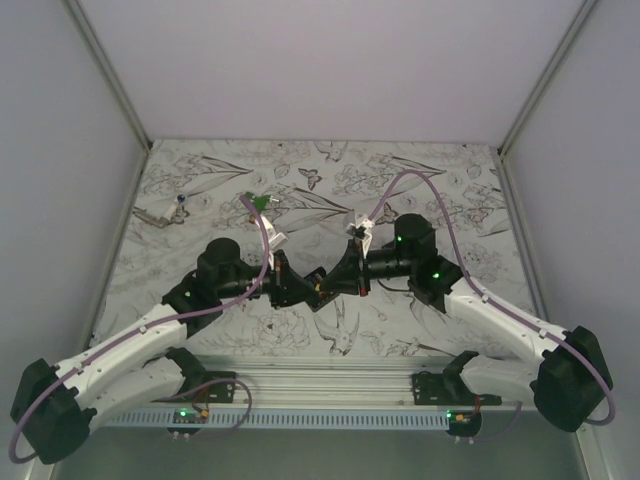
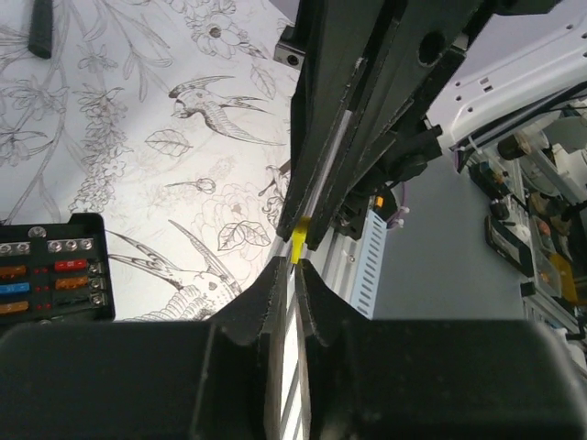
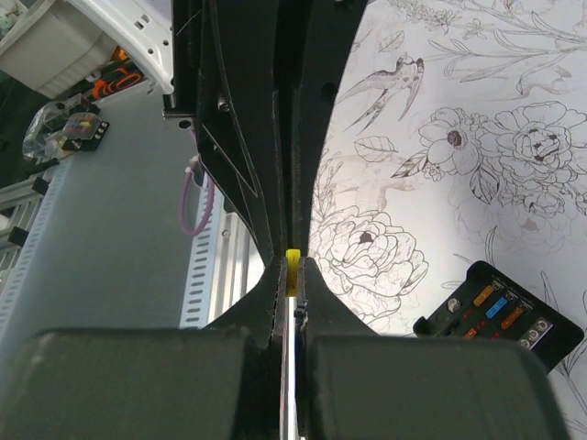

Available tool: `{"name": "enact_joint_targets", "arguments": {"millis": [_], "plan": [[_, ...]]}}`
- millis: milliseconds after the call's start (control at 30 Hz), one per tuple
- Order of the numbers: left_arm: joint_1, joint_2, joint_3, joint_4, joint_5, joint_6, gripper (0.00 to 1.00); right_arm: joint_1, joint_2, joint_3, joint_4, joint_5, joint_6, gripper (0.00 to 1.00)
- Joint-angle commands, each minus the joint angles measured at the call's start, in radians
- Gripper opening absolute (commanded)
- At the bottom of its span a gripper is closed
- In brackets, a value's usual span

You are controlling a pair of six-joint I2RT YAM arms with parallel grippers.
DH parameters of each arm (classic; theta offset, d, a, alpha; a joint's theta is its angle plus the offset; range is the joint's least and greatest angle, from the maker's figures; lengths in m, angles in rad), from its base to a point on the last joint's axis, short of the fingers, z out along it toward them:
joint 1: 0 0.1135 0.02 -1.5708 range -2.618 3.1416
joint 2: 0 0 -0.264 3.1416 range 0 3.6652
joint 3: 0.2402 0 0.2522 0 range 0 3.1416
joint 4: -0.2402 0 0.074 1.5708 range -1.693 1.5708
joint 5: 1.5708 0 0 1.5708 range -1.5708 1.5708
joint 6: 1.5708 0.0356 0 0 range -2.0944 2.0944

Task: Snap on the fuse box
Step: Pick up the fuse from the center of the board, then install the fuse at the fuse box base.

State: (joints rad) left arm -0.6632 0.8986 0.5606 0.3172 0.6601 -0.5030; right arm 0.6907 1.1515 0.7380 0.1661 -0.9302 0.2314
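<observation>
Around: green piece [image 1: 258,203] on far side of mat, small metal item [image 1: 160,213] far-left, black stick tool [image 2: 41,27] lying well apart from fuse box [image 2: 50,266]. Fuse box sits flat on mat w/ orange, red, blue fuses showing, beside the grippers, untouched. Can't pick it out in top view; arms cover the centre. Surface: floral mat [image 1: 450,190] w/ bird print, plain pale walls [image 1: 320,60] on 3 sides, alu rail [image 1: 320,385] at near edge. Both arms bent inward, meeting tip-to-tip mid-table. L gripper [image 2: 293,270] & R gripper [image 3: 292,266] each pressed nearly together, both at the same small yellow bit [image 3: 293,259] between the tips.
</observation>
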Motion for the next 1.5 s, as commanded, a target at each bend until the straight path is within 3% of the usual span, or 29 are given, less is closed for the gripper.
{"name": "enact_joint_targets", "arguments": {"millis": [0,233,467,633,1033,1467], "plan": [[-0.002,0.004,0.009,-0.032,-0.073,0.021,0.16,0.017,-0.006,0.040,-0.046,0.052,-0.047,0.00],[0.052,-0.039,-0.042,-0.173,-0.265,-0.006,0.55,0.131,0.030,0.057,-0.196,0.487,-0.069,0.00],[0.135,-0.062,-0.084,-0.284,-0.403,-0.061,0.67,0.266,0.127,0.047,-0.211,0.912,0.035,0.00],[0.211,-0.030,-0.114,-0.310,-0.424,-0.136,0.76,0.353,0.217,0.067,-0.205,1.090,0.075,0.00],[0.323,0.050,-0.124,-0.346,-0.407,-0.211,0.99,0.417,0.358,0.098,-0.160,1.213,0.108,0.00],[0.333,0.069,-0.122,-0.349,-0.405,-0.223,1.00,0.418,0.409,0.103,-0.112,1.234,0.100,0.00]]}}
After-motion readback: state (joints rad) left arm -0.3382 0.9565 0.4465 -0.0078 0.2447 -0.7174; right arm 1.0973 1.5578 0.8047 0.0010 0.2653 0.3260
